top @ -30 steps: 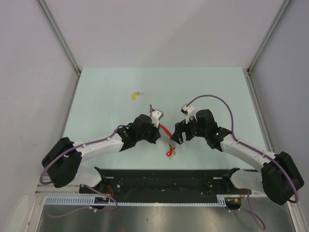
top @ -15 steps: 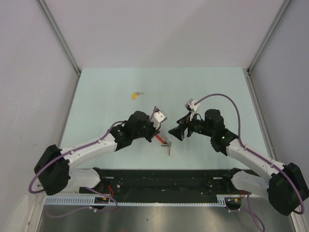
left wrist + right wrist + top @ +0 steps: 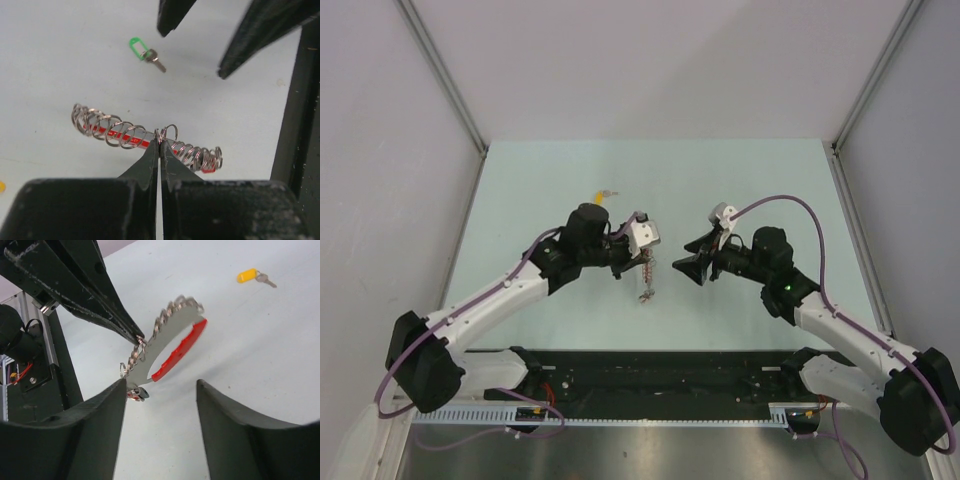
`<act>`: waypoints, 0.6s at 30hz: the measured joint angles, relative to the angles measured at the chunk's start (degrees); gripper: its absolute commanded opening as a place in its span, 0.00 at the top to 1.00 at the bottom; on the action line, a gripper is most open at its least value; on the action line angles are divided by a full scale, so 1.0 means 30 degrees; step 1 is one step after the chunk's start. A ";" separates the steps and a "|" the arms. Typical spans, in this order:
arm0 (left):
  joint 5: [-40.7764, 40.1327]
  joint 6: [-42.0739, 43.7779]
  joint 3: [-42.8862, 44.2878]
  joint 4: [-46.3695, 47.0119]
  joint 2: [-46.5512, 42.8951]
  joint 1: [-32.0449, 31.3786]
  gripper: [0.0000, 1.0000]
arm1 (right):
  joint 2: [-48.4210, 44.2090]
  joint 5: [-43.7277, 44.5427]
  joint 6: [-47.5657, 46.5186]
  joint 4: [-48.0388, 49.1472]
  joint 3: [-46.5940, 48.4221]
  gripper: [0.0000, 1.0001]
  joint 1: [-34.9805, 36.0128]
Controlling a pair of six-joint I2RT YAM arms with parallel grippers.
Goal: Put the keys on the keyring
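Above the desk (image 3: 770, 170), the keyring (image 3: 115, 134) is pinched by the left hand (image 3: 159, 137); the right hand (image 3: 161, 385) is spread beside it. The green key (image 3: 145, 52) and yellow key (image 3: 248, 275) are seen on the desk. The ring's tags are half hidden.

A loop-shaped keyring of red plastic band and coiled silver wire chain (image 3: 110, 132) hangs in the air. The small green-headed silver key (image 3: 145, 52) lies flat beyond it. The yellow-headed silver key (image 3: 248, 275) lies well apart.

Pale green tabletop (image 3: 760, 170) — white walls (image 3: 650, 60), even light.
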 measured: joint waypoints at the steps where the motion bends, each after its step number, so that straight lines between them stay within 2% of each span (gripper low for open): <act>1: 0.0466 0.0401 0.0138 -0.0291 0.0000 0.0044 1.00 | 0.0007 -0.0058 -0.0131 0.0109 0.0000 0.44 0.0000; 5: 0.2076 0.1530 0.0270 -0.1071 -0.0175 0.0095 1.00 | 0.0313 -0.0758 -0.0714 0.1122 -0.0007 0.45 0.0000; 8: 0.2994 0.1967 0.0270 -0.1348 -0.0401 0.0102 1.00 | 0.0823 -0.1370 -0.1071 0.1705 -0.0007 0.51 0.0073; 13: 0.3825 0.2142 0.0270 -0.1450 -0.0619 0.0102 1.00 | 0.1428 -0.1749 -0.1887 0.1916 -0.0007 0.59 0.0707; 18: 0.4422 0.2135 0.0270 -0.1413 -0.0634 0.0117 1.00 | 0.1705 -0.1676 -0.2623 0.1916 -0.0007 0.62 0.1486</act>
